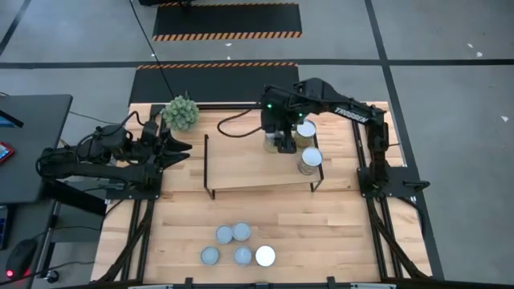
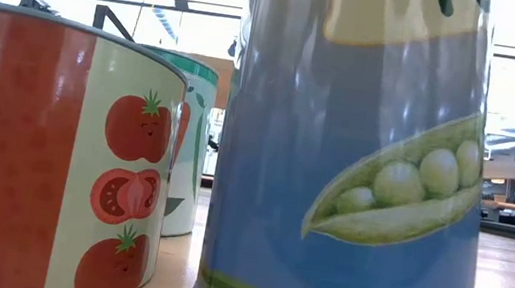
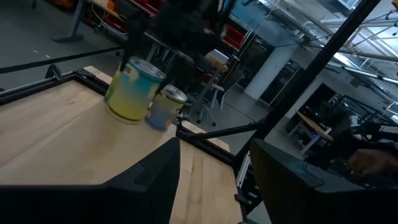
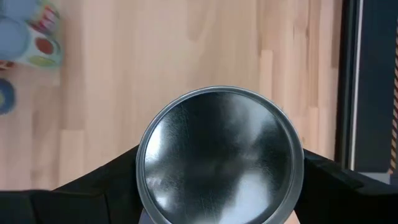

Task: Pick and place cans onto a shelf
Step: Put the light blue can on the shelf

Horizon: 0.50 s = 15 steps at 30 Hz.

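Observation:
My right gripper (image 1: 280,141) reaches over the far right part of the low light-wood shelf (image 1: 241,164) and is shut on a can with a silvery top (image 4: 219,155). Two more cans (image 1: 306,130) (image 1: 310,158) stand upright on the shelf's right end. One of them also shows in the left wrist view (image 3: 134,90). Several cans (image 1: 237,245) stand on their bases on the table near its front edge. Two of them, a tomato can (image 2: 44,154) and a pea can (image 2: 356,158), fill the low view. My left gripper (image 1: 183,147) waits open and empty left of the shelf. My right gripper holds the can by two opposite sides of its wall just under the top rim (image 4: 146,186), pinched between the two fingers (image 4: 106,186). The fingers come from above and point down. The can is upright. Whether its base rests on the shelf, I cannot tell.
A green ball-shaped plant (image 1: 181,112) stands at the table's far left, close to my left arm. The shelf's thin black end frame (image 4: 348,81) runs beside the two cans at the shelf's right end. Bare wood lies between the shelf and the near cans.

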Tool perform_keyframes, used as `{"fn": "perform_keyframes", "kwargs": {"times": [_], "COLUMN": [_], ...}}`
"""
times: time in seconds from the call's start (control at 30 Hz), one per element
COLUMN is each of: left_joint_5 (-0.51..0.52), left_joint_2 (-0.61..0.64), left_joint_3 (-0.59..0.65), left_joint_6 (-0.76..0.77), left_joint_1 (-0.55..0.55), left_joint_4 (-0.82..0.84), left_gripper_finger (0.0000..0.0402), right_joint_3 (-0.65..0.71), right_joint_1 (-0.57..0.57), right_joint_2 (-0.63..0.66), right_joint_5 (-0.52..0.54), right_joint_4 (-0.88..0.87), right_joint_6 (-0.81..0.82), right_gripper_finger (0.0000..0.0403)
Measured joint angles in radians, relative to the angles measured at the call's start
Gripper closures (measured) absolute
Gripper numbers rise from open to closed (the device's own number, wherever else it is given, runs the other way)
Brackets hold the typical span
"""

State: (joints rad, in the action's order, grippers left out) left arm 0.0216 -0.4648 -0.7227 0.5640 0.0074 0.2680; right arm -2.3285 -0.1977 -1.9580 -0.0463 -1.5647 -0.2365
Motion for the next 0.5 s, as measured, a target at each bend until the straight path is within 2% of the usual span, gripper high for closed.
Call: {"fn": "perform_keyframes", "kwargs": {"times": [0.5], "left_joint_5": [0.000], "left_joint_2": [0.000], "left_joint_3": [0.000], "left_joint_6": [0.000], "left_joint_1": [0.000], "left_joint_4": [0.000], "left_gripper_finger": [0.0200], "right_joint_3": [0.139], "right_joint_1": [-0.103], "right_joint_2": [-0.004], "right_joint_5": [-0.026], "right_joint_4": [0.007], "right_joint_6": [-0.036], "right_gripper_finger": [0.0082]}}
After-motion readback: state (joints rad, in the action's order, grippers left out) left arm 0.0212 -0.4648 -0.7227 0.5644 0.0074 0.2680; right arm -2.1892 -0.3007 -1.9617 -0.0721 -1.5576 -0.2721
